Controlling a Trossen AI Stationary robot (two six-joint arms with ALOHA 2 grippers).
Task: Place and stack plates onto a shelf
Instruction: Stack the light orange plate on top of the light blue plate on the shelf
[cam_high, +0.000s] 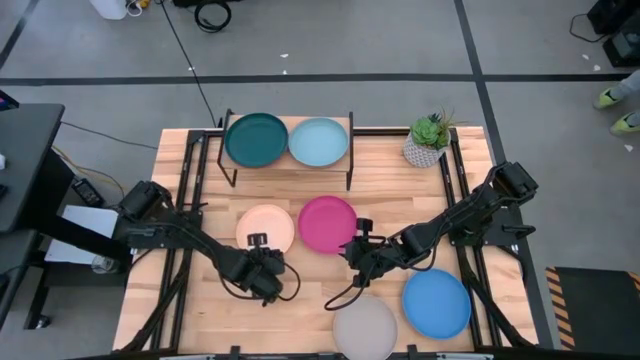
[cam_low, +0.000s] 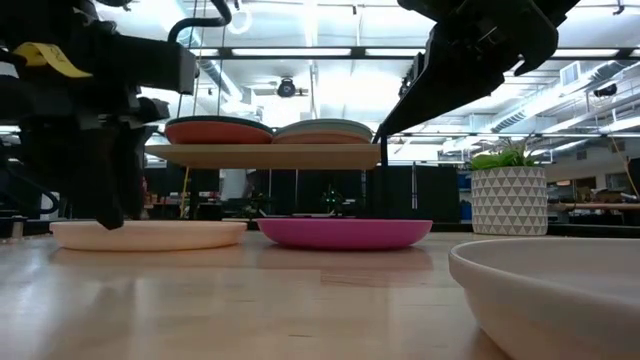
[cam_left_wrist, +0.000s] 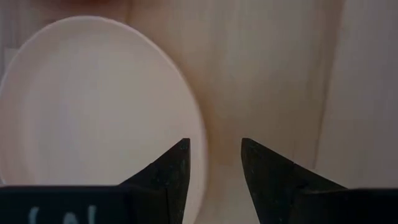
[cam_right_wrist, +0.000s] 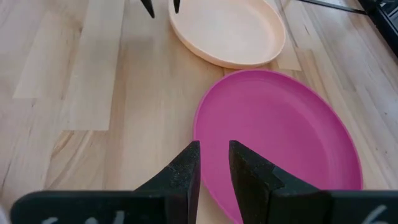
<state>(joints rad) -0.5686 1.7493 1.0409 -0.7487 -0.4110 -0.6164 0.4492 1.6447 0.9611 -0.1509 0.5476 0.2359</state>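
The peach plate and the magenta plate lie flat, side by side, on the slatted table. My left gripper is open and low at the peach plate's near rim, with one finger over the plate and one over the wood. My right gripper hovers above the magenta plate's near-right rim, open by a narrow gap. The shelf at the far side carries a dark teal plate and a light blue plate. In the low view an orange plate shows under the teal one. My left gripper comes from above, pointing down, with its fingers on either side of the peach plate's near rim. I cannot tell whether they touch the plate. It rests flat on the table.
A pale grey plate and a bright blue plate lie near the table's near edge, right of centre. A potted plant stands right of the shelf. Bare wood shows between the plates and the shelf's black legs.
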